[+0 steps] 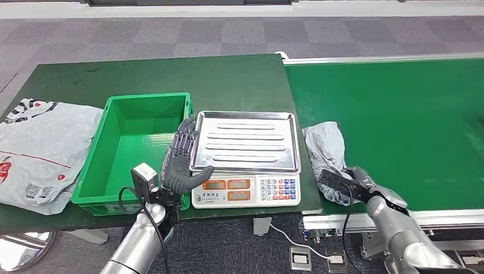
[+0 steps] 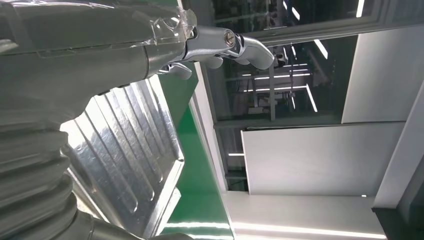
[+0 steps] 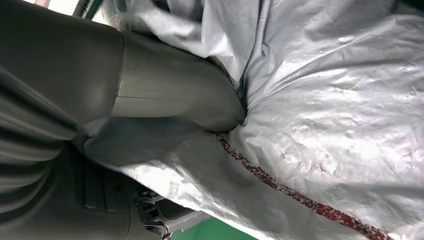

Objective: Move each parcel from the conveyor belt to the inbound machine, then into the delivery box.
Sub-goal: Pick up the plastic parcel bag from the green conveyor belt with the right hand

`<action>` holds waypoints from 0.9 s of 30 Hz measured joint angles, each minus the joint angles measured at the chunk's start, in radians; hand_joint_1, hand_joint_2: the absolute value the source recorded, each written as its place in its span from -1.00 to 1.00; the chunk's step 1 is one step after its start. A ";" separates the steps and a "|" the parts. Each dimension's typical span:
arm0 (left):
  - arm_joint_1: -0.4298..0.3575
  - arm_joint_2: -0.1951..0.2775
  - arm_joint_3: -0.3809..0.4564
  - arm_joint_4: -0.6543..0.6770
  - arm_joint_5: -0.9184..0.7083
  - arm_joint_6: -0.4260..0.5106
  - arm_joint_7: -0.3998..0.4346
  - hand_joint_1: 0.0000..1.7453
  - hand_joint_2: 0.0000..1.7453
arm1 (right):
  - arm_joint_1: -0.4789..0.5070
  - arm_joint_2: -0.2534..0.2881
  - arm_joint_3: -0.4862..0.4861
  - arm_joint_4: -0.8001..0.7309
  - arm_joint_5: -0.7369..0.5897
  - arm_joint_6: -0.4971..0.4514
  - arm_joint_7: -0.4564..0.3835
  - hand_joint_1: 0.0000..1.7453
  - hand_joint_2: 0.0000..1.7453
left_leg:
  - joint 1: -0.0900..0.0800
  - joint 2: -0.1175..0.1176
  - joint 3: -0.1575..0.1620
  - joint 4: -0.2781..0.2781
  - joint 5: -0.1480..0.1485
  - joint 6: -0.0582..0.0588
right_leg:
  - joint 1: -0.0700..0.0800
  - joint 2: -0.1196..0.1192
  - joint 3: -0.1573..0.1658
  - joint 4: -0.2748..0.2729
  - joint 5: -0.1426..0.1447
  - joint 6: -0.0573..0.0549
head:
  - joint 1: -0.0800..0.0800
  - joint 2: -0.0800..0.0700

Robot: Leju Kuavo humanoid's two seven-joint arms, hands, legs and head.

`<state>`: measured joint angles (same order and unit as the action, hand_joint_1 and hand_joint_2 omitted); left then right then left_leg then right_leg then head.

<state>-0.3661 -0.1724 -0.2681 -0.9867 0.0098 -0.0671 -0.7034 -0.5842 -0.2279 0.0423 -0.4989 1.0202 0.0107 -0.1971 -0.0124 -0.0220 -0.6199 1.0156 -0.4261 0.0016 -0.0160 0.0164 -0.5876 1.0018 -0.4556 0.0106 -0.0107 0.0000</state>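
Observation:
A crumpled grey parcel (image 1: 326, 149) lies at the near left end of the green conveyor belt (image 1: 399, 125). My right hand (image 1: 354, 184) grips its near end. In the right wrist view the thumb (image 3: 170, 95) presses into the parcel's grey wrapping (image 3: 340, 125), which carries a red line. The scale (image 1: 245, 190) with its steel tray (image 1: 246, 140) stands on the table, and nothing lies on the tray. My left hand (image 1: 181, 160) stands upright with fingers spread at the tray's left edge, holding nothing. The left wrist view looks along the ribbed tray (image 2: 130, 150).
A green box (image 1: 134, 154) with nothing in it sits left of the scale. A large flat grey parcel (image 1: 40, 154) lies at the table's far left. The dark green table (image 1: 171, 77) stretches behind them. A cable hangs under the scale.

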 joint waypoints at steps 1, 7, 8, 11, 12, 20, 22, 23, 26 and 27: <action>0.003 0.000 0.001 -0.001 0.000 -0.002 0.000 -1.00 1.00 | 0.002 0.002 0.000 -0.004 0.000 -0.006 0.004 1.00 1.00 | 0.000 0.000 0.000 0.000 0.000 0.000 | 0.000 0.000 0.000 0.000 0.000 0.000 | 0.000 0.000; 0.010 0.000 0.004 -0.004 0.003 -0.002 0.000 -1.00 1.00 | 0.009 0.008 0.001 -0.017 0.000 -0.013 0.012 1.00 1.00 | 0.000 0.000 -0.001 0.000 0.000 0.000 | 0.000 0.000 0.000 0.000 0.000 0.000 | 0.000 0.000; 0.011 0.000 0.004 -0.004 0.003 -0.002 0.000 -1.00 1.00 | 0.009 0.009 0.001 -0.018 0.000 -0.013 0.012 1.00 1.00 | 0.000 0.000 -0.001 0.000 0.000 0.000 | 0.000 0.000 0.000 0.000 0.000 0.000 | 0.000 0.000; 0.013 0.000 0.004 -0.006 0.005 -0.005 0.000 -1.00 1.00 | 0.011 0.010 0.001 -0.019 0.002 -0.019 0.017 1.00 1.00 | 0.000 0.000 0.000 0.000 0.000 0.000 | 0.000 0.000 0.000 0.000 0.000 0.000 | 0.000 0.000; 0.013 0.000 0.004 -0.006 0.006 -0.009 0.000 -1.00 1.00 | 0.012 0.010 0.001 -0.021 0.002 -0.025 0.022 1.00 1.00 | 0.000 0.000 0.000 0.000 0.000 0.000 | 0.000 0.000 0.000 0.000 0.000 0.000 | 0.000 0.000; 0.013 -0.001 0.021 -0.003 0.008 -0.038 0.000 -1.00 1.00 | 0.102 0.000 -0.001 -0.161 -0.090 -0.239 0.055 1.00 1.00 | 0.000 -0.001 -0.001 0.000 0.000 0.000 | -0.001 -0.001 -0.001 0.000 0.000 0.000 | 0.000 0.000; 0.013 -0.001 0.022 -0.002 0.007 -0.038 0.000 -1.00 1.00 | 0.137 -0.009 -0.026 -0.252 -0.172 -0.345 0.031 1.00 1.00 | -0.001 -0.001 -0.001 0.000 0.000 0.000 | -0.001 -0.001 -0.002 0.000 0.000 0.000 | 0.000 0.000; 0.012 -0.002 0.022 -0.001 0.006 -0.038 0.000 -1.00 1.00 | 0.158 -0.015 -0.050 -0.309 -0.226 -0.399 0.005 1.00 1.00 | -0.001 -0.002 -0.001 0.000 0.000 0.001 | -0.001 -0.002 -0.002 -0.001 0.000 0.000 | 0.000 0.000; 0.011 -0.006 0.023 0.004 -0.001 -0.038 0.000 -1.00 1.00 | 0.239 -0.028 -0.157 -0.514 -0.448 -0.567 -0.166 1.00 1.00 | -0.001 -0.006 -0.002 0.000 -0.001 0.002 | -0.001 -0.006 0.000 -0.001 -0.002 0.001 | 0.000 0.000; 0.010 -0.008 0.023 0.006 -0.004 -0.038 0.000 -1.00 1.00 | 0.268 -0.028 -0.198 -0.587 -0.520 -0.617 -0.232 1.00 1.00 | -0.001 -0.007 -0.002 0.000 -0.001 0.002 | -0.001 -0.008 0.000 -0.001 -0.003 0.002 | 0.000 0.000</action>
<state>-0.3559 -0.1804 -0.2449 -0.9812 0.0062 -0.1051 -0.7034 -0.3163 -0.2563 -0.1554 -1.0855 0.5001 -0.6067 -0.4293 -0.0133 -0.0294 -0.6217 1.0160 -0.4273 0.0033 -0.0171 0.0086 -0.5871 1.0008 -0.4583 0.0122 -0.0107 0.0000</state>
